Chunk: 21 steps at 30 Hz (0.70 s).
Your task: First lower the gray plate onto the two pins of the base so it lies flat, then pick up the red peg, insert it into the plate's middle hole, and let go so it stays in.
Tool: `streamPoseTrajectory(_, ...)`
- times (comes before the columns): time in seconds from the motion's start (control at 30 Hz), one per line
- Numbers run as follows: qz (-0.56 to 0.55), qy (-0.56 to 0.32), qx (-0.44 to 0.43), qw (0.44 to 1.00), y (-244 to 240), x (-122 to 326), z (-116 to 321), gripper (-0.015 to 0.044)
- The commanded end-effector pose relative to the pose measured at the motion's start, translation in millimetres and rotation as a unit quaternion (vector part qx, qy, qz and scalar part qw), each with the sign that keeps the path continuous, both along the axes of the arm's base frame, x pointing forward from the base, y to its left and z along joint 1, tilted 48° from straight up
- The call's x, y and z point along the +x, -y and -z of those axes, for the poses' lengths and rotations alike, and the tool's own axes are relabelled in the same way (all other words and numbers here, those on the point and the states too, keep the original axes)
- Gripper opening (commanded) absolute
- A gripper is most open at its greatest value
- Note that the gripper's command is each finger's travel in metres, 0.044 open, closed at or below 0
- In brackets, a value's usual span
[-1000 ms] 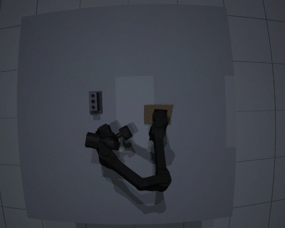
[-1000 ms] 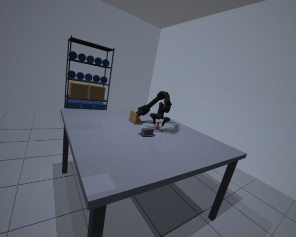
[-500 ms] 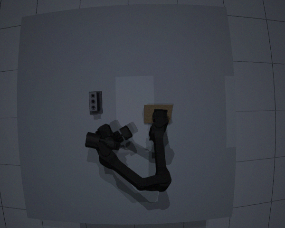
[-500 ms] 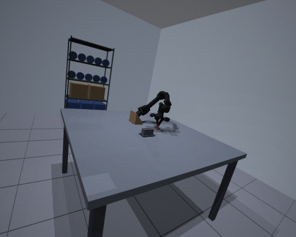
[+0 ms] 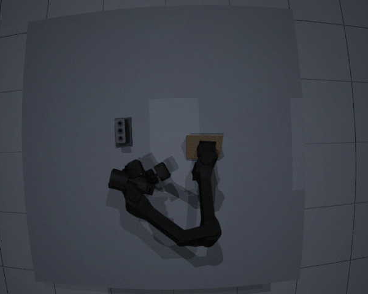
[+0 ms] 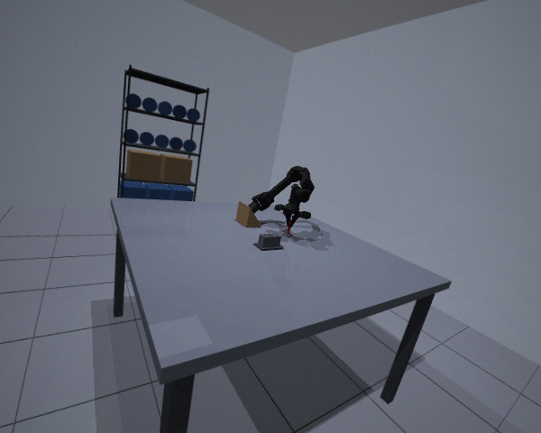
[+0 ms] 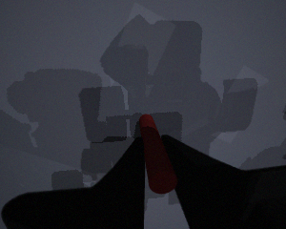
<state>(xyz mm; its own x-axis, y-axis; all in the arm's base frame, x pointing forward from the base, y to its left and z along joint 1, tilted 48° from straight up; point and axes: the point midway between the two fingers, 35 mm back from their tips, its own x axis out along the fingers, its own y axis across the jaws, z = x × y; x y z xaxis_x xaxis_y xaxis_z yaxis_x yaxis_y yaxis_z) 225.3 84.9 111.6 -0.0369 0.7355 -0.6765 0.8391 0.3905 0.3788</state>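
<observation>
The gray plate [image 5: 119, 134] [image 6: 269, 241] lies level on the dark base [image 5: 130, 139] [image 6: 267, 248], at the left in the top view. Its three holes show dark and empty from above; the pins are not made out. My gripper [image 6: 288, 225] [image 7: 152, 141] points down at the table, to the near side of the base in the top view. It is shut on the red peg [image 6: 288, 231] [image 7: 160, 176]. The peg stands roughly upright between the fingertips, its lower end at or close to the table top. In the top view the arm hides the peg.
A tan wooden wedge block [image 5: 192, 147] [image 6: 246, 216] stands under the arm's first part, right of the gripper in the top view. The arm's elbow reaches toward the lower part of the table in that view. A shelf rack [image 6: 163, 81] stands beyond the table.
</observation>
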Motion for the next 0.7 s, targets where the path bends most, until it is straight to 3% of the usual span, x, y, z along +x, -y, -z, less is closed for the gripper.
streamPoseTrajectory(0.0, 0.005, 0.003, -0.004, 1.0, 9.7, 3.4, -8.1, 0.0)
streamPoseTrajectory(0.53, 0.026, -0.004, -0.008, 1.0, 48.3, 7.3, -41.6, 0.0)
streamPoseTrajectory(0.67, 0.023, -0.004, -0.006, 1.0, 44.3, 12.0, -33.2, 0.0)
